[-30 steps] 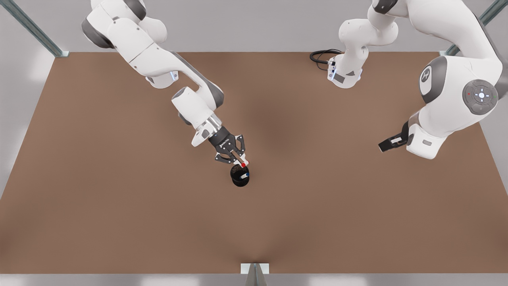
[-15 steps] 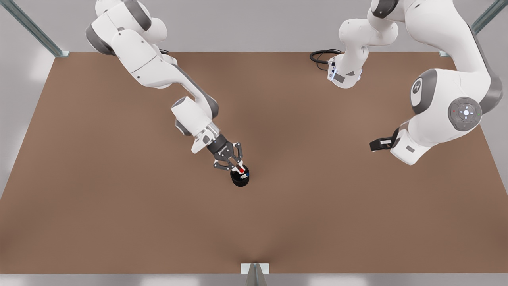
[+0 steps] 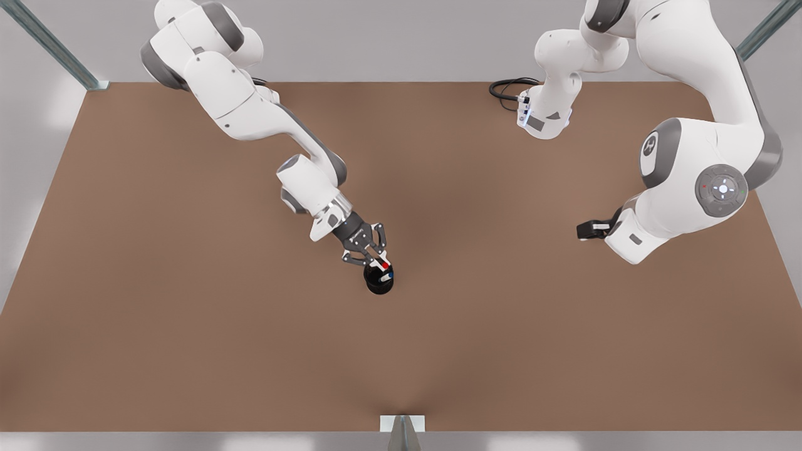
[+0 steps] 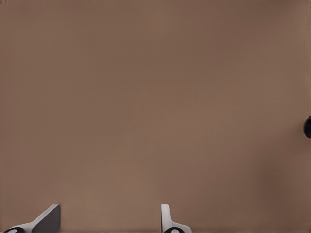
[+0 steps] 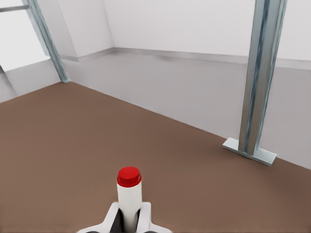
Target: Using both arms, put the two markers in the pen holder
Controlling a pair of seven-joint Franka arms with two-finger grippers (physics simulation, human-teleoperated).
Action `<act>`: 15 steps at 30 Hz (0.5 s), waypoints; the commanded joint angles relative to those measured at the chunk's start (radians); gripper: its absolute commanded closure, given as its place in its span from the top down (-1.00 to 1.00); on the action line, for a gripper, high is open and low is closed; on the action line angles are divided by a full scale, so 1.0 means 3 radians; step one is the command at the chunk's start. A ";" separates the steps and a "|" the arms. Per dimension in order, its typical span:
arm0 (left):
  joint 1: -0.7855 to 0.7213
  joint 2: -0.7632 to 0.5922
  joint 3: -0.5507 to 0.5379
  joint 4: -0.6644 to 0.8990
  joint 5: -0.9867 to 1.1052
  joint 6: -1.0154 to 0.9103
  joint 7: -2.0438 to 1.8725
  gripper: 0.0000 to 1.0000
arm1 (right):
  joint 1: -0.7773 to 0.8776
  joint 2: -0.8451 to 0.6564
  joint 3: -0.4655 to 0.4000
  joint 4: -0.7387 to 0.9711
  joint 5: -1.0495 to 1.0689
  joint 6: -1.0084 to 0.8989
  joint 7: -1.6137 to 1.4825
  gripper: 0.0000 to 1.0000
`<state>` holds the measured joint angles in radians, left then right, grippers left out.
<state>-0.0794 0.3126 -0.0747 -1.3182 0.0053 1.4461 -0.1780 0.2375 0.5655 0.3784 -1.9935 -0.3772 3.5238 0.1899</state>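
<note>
Right gripper (image 3: 374, 258): seen on the arm at the front view's left, directly over the holder; its jaws are clamped on the red marker, as confirmed in the right wrist view (image 5: 129, 224), where the white barrel is pinched between the fingertips (image 5: 144, 213).
Red marker (image 3: 383, 265): held by the right gripper at the holder's rim, its red end pointing away from the gripper; in the right wrist view (image 5: 129, 191) the red end is seen above the white barrel. Whether its far end is already inside the cup cannot be told.
Blue marker (image 3: 389, 274): lodged in the holder, with its blue end and a short stretch of white barrel seen at the rim, on the front view's right side of the cup, just beside the red marker.
Holder (image 3: 378, 285): a small black round cup stood on the table near its middle; a dark sliver of it is caught at the picture's edge in the left wrist view (image 4: 307, 127).
Left gripper (image 3: 588, 230): carried by the arm at the front view's right, well apart from the holder, over bare table; the arm is parked there. In the left wrist view (image 4: 104, 221) its fingertips (image 4: 46, 218) are spread wide with nothing between them.
Table (image 3: 188, 326): a plain brown surface, framed by metal posts (image 5: 260, 77) at its corners.
Cable (image 3: 507, 88): a black loop laid by the base of the arm at the front view's right.
</note>
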 commanded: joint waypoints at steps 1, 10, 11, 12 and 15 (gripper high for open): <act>-0.0006 -0.0004 0.0004 0.0002 0.0003 0.0001 0.0210 1.00 | 0.0001 0.0022 -0.0003 -0.0007 0.0010 -0.0021 -0.0060 -0.57; -0.0006 0.0001 0.0004 0.0002 0.0003 0.0006 0.0210 1.00 | -0.0020 0.0094 -0.0049 -0.0048 -0.0036 -0.0021 -0.0070 1.00; -0.0006 0.0001 0.0004 0.0002 -0.0002 0.0001 0.0210 1.00 | -0.0025 0.0079 -0.0049 -0.0043 -0.0041 -0.0021 -0.0076 1.00; -0.0006 0.0001 0.0004 0.0002 0.0003 0.0001 0.0210 1.00 | -0.0040 0.0033 -0.0049 -0.0002 -0.0041 -0.0057 -0.0081 1.00; -0.0001 -0.0009 -0.0001 0.0007 0.0008 0.0001 0.0230 1.00 | -0.0183 -0.0698 -0.0024 0.1014 0.0025 -0.2801 -0.0035 1.00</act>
<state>-0.0803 0.3125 -0.0749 -1.3172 0.0062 1.4472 -0.1419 0.1916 0.4013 0.3684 -1.7742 -0.3781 3.2704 0.1807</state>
